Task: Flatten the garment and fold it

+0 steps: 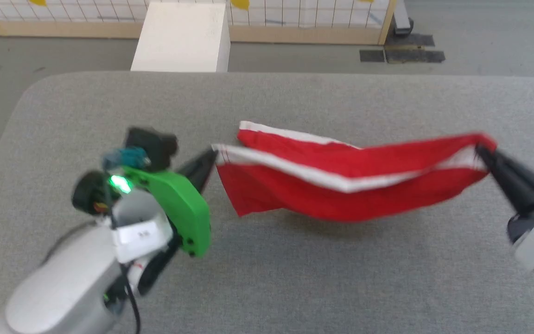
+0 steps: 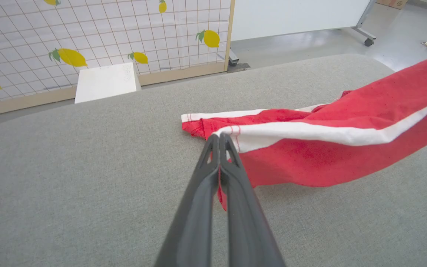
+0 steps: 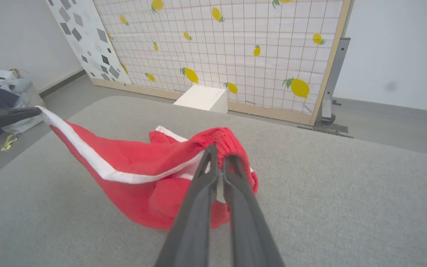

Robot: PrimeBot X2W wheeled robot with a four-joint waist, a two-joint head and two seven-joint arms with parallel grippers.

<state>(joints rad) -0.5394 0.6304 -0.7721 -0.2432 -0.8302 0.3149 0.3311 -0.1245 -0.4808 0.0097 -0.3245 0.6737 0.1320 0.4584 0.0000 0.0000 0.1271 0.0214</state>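
Red shorts (image 1: 341,185), with a white side stripe, are stretched and sagging over the grey padded table (image 1: 295,278). Left gripper (image 1: 212,159) clamps the white-trimmed hem corner; right gripper (image 1: 482,150) clamps the gathered waistband.

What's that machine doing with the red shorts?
The robot has the red shorts strung between its two grippers over a grey table. The left gripper is shut on a white-trimmed hem corner, the right gripper on the gathered waistband. The cloth sags in the middle and is not yet flat or folded.
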